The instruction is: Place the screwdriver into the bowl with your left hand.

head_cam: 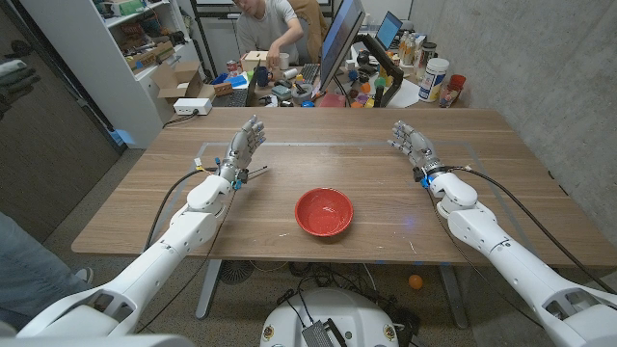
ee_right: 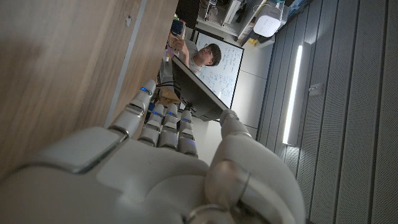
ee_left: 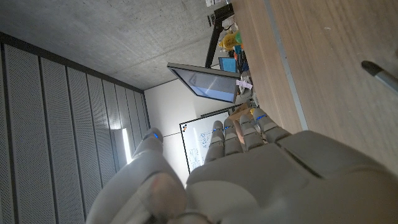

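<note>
One screwdriver (head_cam: 253, 174) lies on the wooden table (head_cam: 154, 198), just beside the left hand (head_cam: 241, 149), on the side toward the table's middle; from the head camera it shows as a thin dark shaft near the wrist. The left wrist camera adds a closer look at one dark end of the tool (ee_left: 380, 74) lying on the wood, apart from the hand's fingers (ee_left: 239, 134). One red bowl (head_cam: 324, 211) sits near the table's front edge, between the two arms and well apart from the screwdriver. Nothing can be seen inside it.

Two robot hands stand over the table. The left hand holds nothing, its fingers extended and slightly spread. The right hand (head_cam: 411, 144), on the far right part of the table, likewise grips nothing, fingers out.

One person (head_cam: 273, 27) leans over a cluttered desk behind the table, beside one dark monitor (head_cam: 339, 40). The right wrist camera shows a whiteboard (ee_right: 231, 65) behind that person.
</note>
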Controlling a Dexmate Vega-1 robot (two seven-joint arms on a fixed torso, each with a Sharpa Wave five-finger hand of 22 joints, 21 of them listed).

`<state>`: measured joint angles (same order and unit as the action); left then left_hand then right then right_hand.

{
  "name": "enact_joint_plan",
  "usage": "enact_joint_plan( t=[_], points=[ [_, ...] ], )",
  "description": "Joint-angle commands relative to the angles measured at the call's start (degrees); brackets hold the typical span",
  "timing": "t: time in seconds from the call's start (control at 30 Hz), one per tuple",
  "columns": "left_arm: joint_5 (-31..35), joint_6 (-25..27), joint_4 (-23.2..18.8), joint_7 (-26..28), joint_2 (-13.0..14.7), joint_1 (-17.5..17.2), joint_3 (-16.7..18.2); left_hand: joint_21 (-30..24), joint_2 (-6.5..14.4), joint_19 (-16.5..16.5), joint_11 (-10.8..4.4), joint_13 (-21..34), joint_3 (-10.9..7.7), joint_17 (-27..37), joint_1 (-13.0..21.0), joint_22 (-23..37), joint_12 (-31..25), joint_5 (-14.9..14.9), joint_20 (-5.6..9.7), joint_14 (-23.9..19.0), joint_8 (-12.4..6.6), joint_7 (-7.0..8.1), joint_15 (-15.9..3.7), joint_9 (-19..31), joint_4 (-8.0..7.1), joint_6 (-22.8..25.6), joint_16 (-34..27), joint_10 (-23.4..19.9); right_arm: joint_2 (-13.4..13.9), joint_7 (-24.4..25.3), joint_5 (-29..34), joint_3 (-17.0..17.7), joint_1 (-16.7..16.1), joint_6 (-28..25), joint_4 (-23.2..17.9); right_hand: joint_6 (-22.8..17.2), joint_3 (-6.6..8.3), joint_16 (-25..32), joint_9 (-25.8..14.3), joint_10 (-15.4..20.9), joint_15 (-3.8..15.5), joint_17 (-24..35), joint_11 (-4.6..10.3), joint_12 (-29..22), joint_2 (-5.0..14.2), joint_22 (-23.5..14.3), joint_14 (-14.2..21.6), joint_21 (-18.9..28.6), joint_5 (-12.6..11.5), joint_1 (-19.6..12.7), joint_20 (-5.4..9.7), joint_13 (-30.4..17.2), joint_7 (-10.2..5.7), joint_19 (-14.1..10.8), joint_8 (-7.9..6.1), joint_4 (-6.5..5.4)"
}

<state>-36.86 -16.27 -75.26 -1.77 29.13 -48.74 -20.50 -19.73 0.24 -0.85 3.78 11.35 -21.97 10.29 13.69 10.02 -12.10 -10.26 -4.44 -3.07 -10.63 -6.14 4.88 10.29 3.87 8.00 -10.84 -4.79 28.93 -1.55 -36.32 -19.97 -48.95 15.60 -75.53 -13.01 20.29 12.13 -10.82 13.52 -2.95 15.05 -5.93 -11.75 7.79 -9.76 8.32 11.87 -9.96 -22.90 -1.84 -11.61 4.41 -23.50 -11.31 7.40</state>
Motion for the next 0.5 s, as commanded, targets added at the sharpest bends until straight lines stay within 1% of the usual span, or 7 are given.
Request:
enact_joint_plan(
  t=[0.03, 0.3, 0.5],
  points=[
    [1.3, 0.7, -0.9, -0.6, -0.9, -1.0, 1.6, -0.2, 0.2, -0.1, -0.1, 0.1, -0.47, 0.3, 0.5, 0.1, -0.2, -0.3, -0.4, -0.2, -0.33, -0.13, 0.44, 0.1, -0.01, 0.4, -0.3, -0.4, -1.9, -0.6, 2.3, 2.7, -1.3, -1.6, -1.0, -0.5, 0.25, 0.4, -0.1, 0.5, 0.05, 0.2, 0.02, -0.3, 0.06, -0.1, 0.5, 0.3, -0.3, -0.7, 0.02, -0.2, -0.08, -0.4, -0.23, -0.04],
    [1.5, 0.9, -1.8, -1.5, -1.2, -1.6, 2.5, 0.0, 0.2, 0.0, 0.06, 0.1, -0.48, 0.3, 0.5, 0.1, -0.3, -0.3, -0.4, -0.1, -0.34, -0.08, 0.47, 0.1, 0.05, 0.5, -0.3, -0.5, -3.3, -1.6, 3.4, 4.0, -1.8, -2.0, -0.8, -0.6, 0.17, 0.4, -0.1, 0.5, 0.01, 0.2, 0.07, -0.3, 0.07, -0.1, 0.5, 0.2, -0.3, -0.7, -0.02, -0.1, -0.1, -0.4, -0.23, -0.09],
    [2.8, 1.1, -4.2, -1.0, -0.2, -2.7, 2.8, 0.2, 0.3, 0.0, -0.16, 0.1, -0.48, 0.3, 0.5, 0.1, -0.3, -0.2, -0.42, -0.1, -0.34, -0.18, 0.46, 0.1, 0.11, 0.5, -0.3, -0.5, -3.9, -2.0, 4.1, 4.6, -2.1, -2.0, -0.9, -0.6, 0.08, 0.4, -0.1, 0.5, -0.03, 0.1, -0.01, -0.2, 0.02, -0.1, 0.5, 0.2, -0.2, -0.6, -0.1, -0.1, -0.21, -0.4, -0.22, -0.13]
  ],
)
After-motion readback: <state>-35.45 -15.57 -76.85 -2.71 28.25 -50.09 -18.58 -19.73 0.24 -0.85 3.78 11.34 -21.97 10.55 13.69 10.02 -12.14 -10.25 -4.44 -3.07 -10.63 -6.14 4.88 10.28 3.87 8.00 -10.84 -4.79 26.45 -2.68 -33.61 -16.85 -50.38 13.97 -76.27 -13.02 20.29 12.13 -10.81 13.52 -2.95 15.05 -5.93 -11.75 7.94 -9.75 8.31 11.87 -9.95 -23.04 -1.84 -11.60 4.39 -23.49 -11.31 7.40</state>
